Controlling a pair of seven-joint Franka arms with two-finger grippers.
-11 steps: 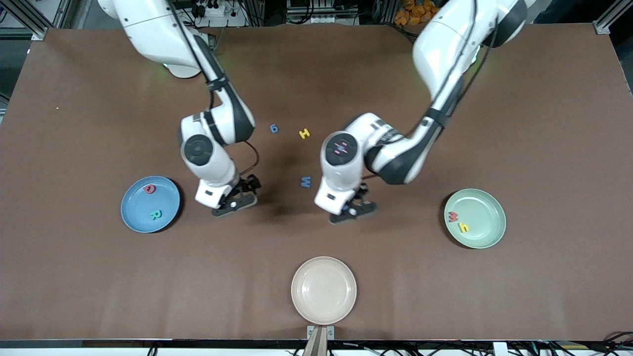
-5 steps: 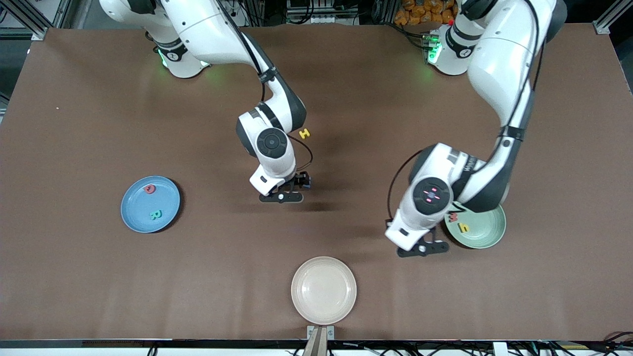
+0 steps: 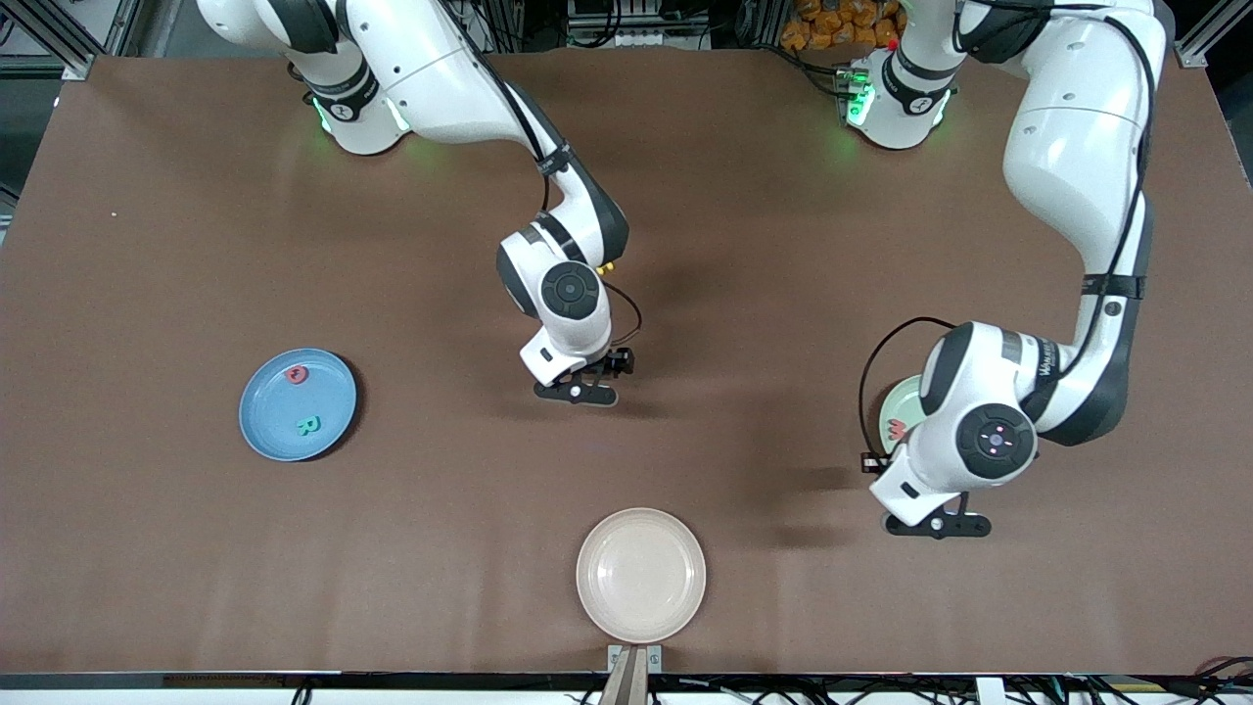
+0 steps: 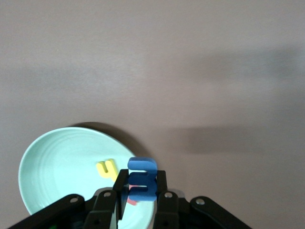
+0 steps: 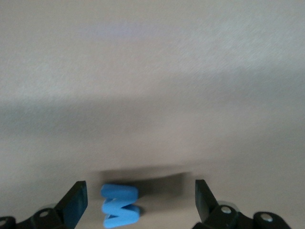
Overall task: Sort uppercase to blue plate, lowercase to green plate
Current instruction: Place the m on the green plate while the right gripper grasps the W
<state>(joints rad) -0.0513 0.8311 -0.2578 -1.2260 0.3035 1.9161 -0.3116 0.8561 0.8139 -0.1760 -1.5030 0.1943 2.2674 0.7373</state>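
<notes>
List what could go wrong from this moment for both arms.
1. The left pincer, shut on the blue lowercase letter, hangs over the green plate close to its rim; released here, the letter might land on the table.
2. The blue W lies off-centre between the open right pincer fingers, so closing could nudge it aside.

Bare table [image 3: 176, 548] around cream plate [image 3: 641, 574]; left arm [image 3: 989, 441] covers most of green plate [image 3: 896, 406]; right gripper [image 3: 587, 377] low over blue W [image 5: 120, 205] mid-table; blue plate [image 3: 298, 403] uncovered, Q and R inside.
</notes>
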